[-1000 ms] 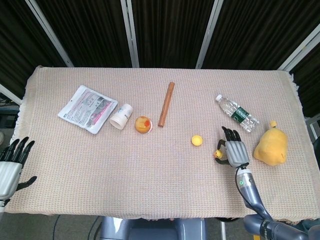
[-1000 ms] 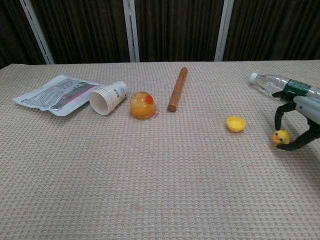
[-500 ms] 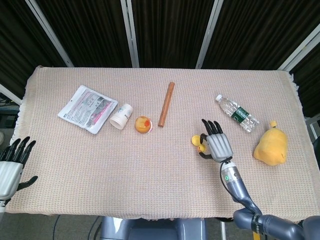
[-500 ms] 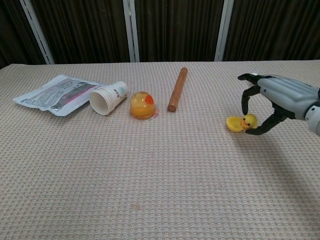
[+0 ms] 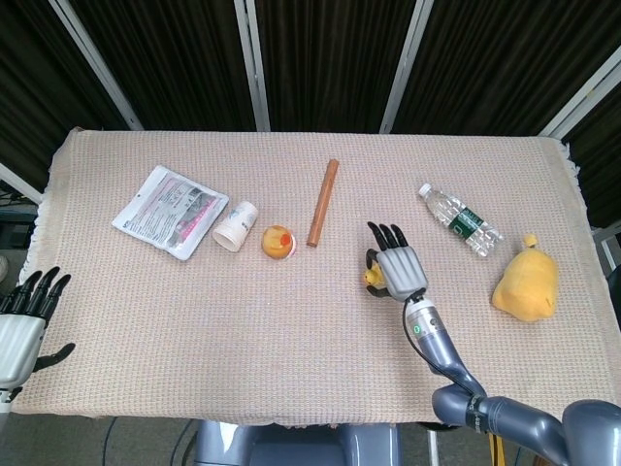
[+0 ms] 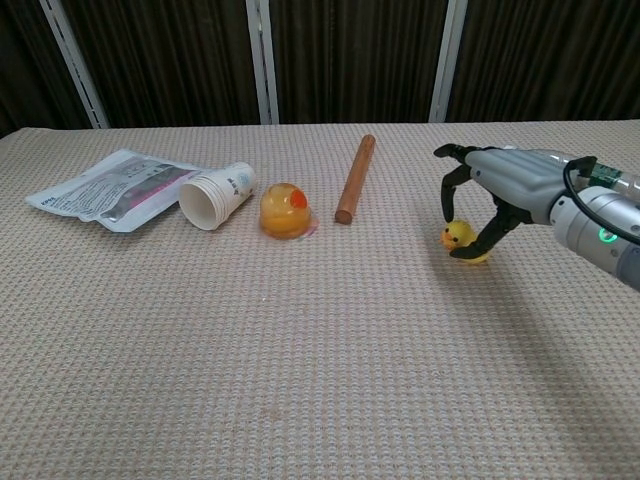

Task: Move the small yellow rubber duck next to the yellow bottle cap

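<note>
Duck (image 6: pixel 458 235): small, yellow, pinched between the thumb and a curved finger (image 6: pixel 448 187) of the right hand (image 6: pixel 505 190). It sits low, at or just above the cloth (contact with the cloth cannot be told). In the head view the duck (image 5: pixel 373 278) peeks out at the left edge of the right hand (image 5: pixel 396 269).

Cap (image 6: pixel 474 256): yellow, only a sliver showing under and behind the duck, beneath the thumb tip. It touches or nearly touches the duck; which one cannot be told. In the head view the hand covers it.

Right hand, fingers: arched downward over the duck, the pinching pair closed on it, the remaining fingers spread and pointing toward the far side of the table. Palm faces down.

Rod (image 6: pixel 354 179): brown, lying flat, left of the fingertips and beyond them, well apart.

Jelly cup (image 6: pixel 284 211): orange-yellow dome with a red spot, left of the rod's near end.

Paper cup (image 6: pixel 215 196): white, on its side, mouth toward the camera, just beside the jelly cup.

Packet (image 6: pixel 114 189): flat foil pouch, further left, its edge tucked behind the paper cup.

Bottle (image 5: pixel 460 219): clear water bottle with a green label, lying on its side to the right of the hand and beyond it (mostly hidden behind the hand in the chest view).

Plush (image 5: pixel 525 282): yellow, right of the bottle, near the table edge.

Left hand (image 5: pixel 23 320): at the near left corner, off the cloth, fingers straight and apart, holding nothing.
</note>
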{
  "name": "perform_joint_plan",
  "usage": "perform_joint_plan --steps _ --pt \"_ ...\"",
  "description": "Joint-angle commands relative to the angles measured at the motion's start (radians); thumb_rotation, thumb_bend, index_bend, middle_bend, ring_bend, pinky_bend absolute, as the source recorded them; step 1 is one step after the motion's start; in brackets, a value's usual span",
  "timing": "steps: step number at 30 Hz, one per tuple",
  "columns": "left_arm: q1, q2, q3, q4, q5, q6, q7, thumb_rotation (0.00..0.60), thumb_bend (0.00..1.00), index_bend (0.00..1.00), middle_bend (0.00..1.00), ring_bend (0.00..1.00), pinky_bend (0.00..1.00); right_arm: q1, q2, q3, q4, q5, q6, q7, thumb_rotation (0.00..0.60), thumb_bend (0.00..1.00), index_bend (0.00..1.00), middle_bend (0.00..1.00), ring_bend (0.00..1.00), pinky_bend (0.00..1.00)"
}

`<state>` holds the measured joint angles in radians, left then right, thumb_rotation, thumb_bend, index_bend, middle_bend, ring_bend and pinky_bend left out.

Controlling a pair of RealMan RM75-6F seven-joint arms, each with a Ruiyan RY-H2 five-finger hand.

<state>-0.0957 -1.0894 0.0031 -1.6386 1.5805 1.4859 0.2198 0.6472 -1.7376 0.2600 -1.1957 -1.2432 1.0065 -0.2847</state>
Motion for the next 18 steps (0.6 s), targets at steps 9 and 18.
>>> perform_joint_plan --steps 9,18 --pt "-0.001 -0.001 0.003 0.007 0.012 0.003 -0.021 0.600 0.00 0.00 0.00 0.00 0.17 0.035 -0.038 0.003 0.063 0.022 -0.033 0.011 0.600 0.14 0.54 0.00 0.00 0.00" --pt "-0.006 -0.001 0.002 0.008 0.015 -0.002 -0.030 0.600 0.00 0.00 0.00 0.00 0.17 0.059 -0.057 0.005 0.109 0.033 -0.055 0.022 0.600 0.14 0.54 0.00 0.00 0.00"
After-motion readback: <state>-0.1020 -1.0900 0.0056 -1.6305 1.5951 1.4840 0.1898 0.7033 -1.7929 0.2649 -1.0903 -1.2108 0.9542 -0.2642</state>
